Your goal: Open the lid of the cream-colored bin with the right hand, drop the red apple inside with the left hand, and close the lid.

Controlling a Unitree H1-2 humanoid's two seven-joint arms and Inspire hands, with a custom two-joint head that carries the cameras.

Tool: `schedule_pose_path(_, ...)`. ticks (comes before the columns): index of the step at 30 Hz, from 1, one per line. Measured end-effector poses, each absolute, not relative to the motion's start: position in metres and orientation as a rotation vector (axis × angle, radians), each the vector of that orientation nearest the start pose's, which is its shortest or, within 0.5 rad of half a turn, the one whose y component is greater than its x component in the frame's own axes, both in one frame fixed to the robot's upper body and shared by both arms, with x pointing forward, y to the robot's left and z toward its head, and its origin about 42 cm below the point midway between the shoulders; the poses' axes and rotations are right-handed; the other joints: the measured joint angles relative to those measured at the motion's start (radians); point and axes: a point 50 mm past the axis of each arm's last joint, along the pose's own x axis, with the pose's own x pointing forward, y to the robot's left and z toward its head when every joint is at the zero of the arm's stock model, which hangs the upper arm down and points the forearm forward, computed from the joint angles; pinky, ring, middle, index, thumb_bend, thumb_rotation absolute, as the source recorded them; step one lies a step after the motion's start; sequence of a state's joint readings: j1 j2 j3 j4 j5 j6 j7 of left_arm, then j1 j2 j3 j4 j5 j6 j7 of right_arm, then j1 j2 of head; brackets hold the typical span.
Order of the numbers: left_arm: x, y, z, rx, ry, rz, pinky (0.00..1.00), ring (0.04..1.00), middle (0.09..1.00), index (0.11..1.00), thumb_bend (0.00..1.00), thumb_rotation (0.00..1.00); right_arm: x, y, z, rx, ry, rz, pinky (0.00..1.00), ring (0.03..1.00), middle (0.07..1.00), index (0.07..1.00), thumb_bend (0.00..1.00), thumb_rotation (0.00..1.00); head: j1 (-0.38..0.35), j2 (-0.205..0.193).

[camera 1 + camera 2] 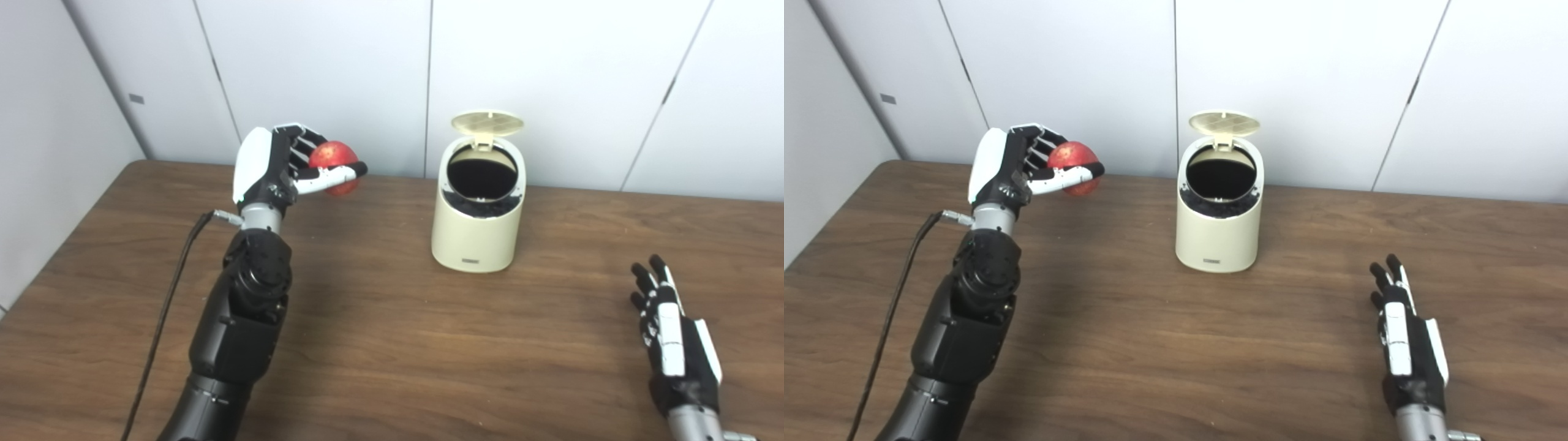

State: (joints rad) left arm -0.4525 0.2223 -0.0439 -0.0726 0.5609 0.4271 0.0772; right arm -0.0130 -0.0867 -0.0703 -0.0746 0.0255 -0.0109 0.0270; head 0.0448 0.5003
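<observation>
Bench (392, 355): dark brown wood grain, running from the near edge to the white panelled wall (343, 61) at the far side.

Bin (478, 214): cream-coloured, round-bodied, standing upright on the bench a little right of centre, toward the far side. Its mouth shows a dark interior with a black rim liner. A small label sits low on its near face.

Lid (488, 122): cream, round, ribbed on its underside, hinged at the far edge of the bin and standing raised behind the opening. The bin is open.

Apple (334, 160): red, held in the air above the far left part of the bench, left of the bin and apart from it, at about the height of the bin's top.

Left hand (275, 168): white back plate, black fingers (306, 144) curled over the top of the apple, thumb stretched across its near side. The hand grips the apple. Its black forearm rises from the near left, with a black cable (165, 318) trailing alongside.

Right hand (674, 331): low over the near right of the bench, well apart from the bin, seen edge-on. Its fingers (649, 282) point toward the far side, stretched out and slightly spread, holding nothing.
</observation>
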Motion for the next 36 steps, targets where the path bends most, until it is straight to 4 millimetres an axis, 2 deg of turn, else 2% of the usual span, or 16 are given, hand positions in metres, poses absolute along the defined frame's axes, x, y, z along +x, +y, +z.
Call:
schedule_pose_path(4,0.403,0.223,0.258,0.718,-0.252,0.194,0.34,0.399,0.471,0.506,0.50,0.00,0.293,-0.248,0.122,-0.070,-0.106,-0.047,0.98,0.987,0.947,0.985,0.57,1.00,-0.023,-0.016)
schedule_pose_path(9,0.403,0.201,0.265,0.698,-0.336,0.145,0.35,0.429,0.504,0.504,0.48,0.00,0.294,-0.247,0.123,-0.085,-0.122,-0.050,0.96,0.986,0.958,0.982,0.55,1.00,-0.045,-0.035)
schedule_pose_path(19,0.404,0.146,0.279,0.624,-0.426,0.095,0.35,0.414,0.475,0.512,0.48,0.00,0.294,-0.243,0.123,-0.098,-0.128,-0.051,0.96,0.984,0.955,0.984,0.51,1.00,-0.057,-0.052)
schedule_pose_path(29,0.403,0.128,0.283,0.638,-0.500,0.084,0.36,0.414,0.481,0.515,0.48,0.00,0.294,-0.239,0.123,-0.100,-0.130,-0.050,0.95,0.975,0.946,0.984,0.55,1.00,-0.056,-0.063)
schedule_pose_path(36,0.406,0.118,0.281,0.646,-0.525,0.082,0.34,0.421,0.498,0.516,0.47,0.00,0.294,-0.238,0.124,-0.107,-0.134,-0.049,0.95,0.984,0.957,0.991,0.52,1.00,-0.048,-0.055)
